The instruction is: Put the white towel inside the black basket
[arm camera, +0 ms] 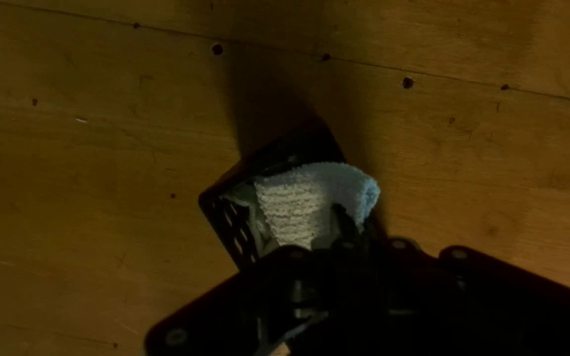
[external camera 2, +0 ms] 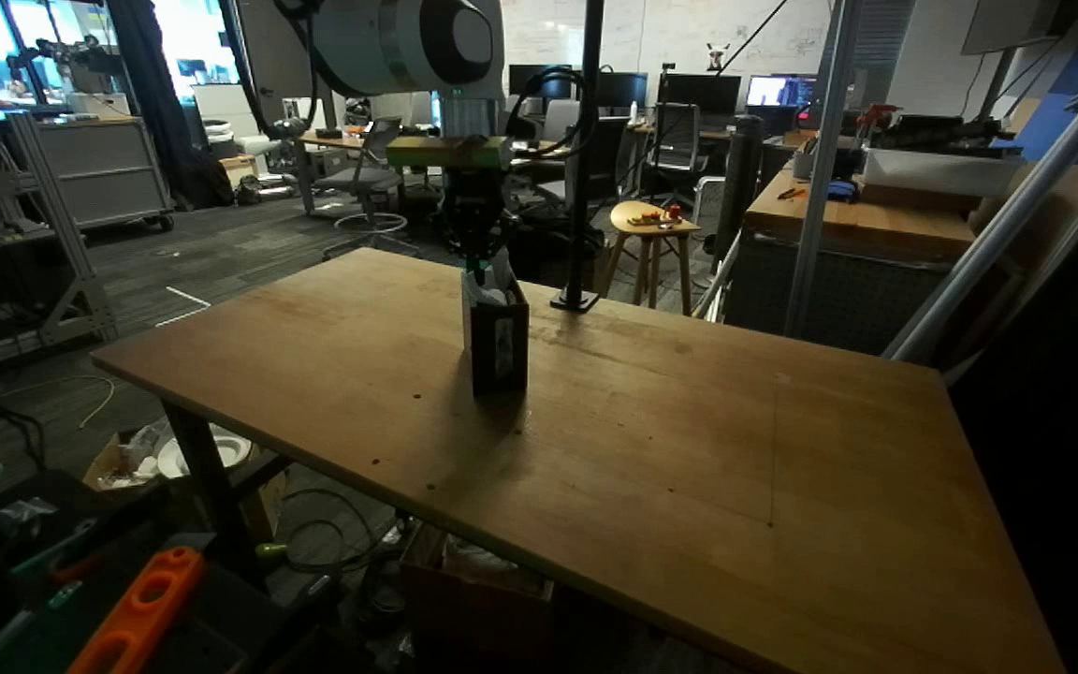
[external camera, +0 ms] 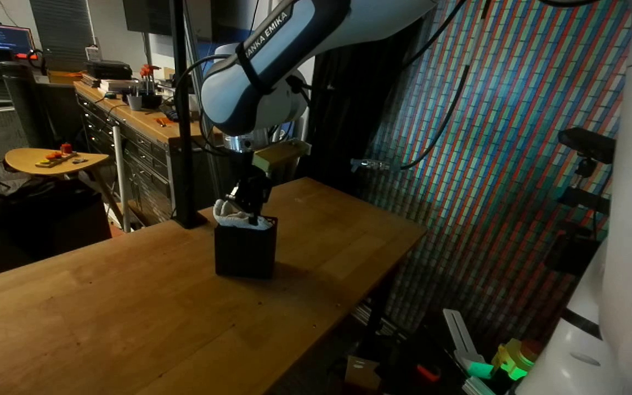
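The hand [external camera: 254, 219] is pointing down at the open top of the black basket [external camera: 245, 252], and its fingers are sitting together. The tips are touching the white towel [arm camera: 292, 205], but honestly I can't tell whether they're pinching a fold of it or just resting there. The towel's sitting bunched up, mostly inside the basket; in both exterior views it's bulging above the rim, and in the wrist view 1 rounded end is poking out over the side, right next to the fingertips. You're also seeing the holes in 1 of the mesh walls from up there. The basket's standing upright on the wooden desk [external camera: 129, 307], clear of its edges. Going further back, a black post [external camera 2: 583, 187] is rising from the far edge of the desk, near the basket. Past that, a smallish yellow stool [external camera: 25, 160] is holding some little red and yellow bits [external camera: 55, 158], and near it a wood-topped drawer cabinet [external camera: 143, 159] is carrying a grey cup [external camera: 135, 102] and a dark box [external camera: 108, 69]. Way at the back, a monitor [external camera: 9, 38] is glowing.
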Controlling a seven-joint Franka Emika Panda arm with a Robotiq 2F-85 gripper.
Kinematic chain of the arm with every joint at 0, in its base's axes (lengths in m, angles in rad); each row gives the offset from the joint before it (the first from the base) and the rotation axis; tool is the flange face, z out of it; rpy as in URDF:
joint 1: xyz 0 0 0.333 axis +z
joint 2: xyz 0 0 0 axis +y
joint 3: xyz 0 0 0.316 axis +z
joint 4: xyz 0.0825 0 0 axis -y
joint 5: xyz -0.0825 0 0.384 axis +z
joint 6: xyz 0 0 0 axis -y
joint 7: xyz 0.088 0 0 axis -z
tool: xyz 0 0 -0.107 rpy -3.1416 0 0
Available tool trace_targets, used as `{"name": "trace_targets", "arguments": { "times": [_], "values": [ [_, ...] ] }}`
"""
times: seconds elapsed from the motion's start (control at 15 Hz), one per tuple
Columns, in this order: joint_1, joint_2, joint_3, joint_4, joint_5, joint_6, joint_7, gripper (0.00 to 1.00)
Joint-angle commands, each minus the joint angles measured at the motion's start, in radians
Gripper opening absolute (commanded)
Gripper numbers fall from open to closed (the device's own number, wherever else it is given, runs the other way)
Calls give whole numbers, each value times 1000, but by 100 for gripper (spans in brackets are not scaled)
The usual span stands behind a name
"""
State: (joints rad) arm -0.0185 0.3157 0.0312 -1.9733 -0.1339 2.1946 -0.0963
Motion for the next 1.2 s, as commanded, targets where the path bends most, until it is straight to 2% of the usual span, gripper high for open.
{"name": "trace_targets", "arguments": {
  "times": [0.0, 0.53, 1.13],
  "values": [
    [21, 17, -16, 43, 14, 0, 92, 3],
    [21, 97, -26, 174, 28, -10, 195, 2],
    [0, 174, -62, 195, 128, -25, 268, 2]
  ]
}}
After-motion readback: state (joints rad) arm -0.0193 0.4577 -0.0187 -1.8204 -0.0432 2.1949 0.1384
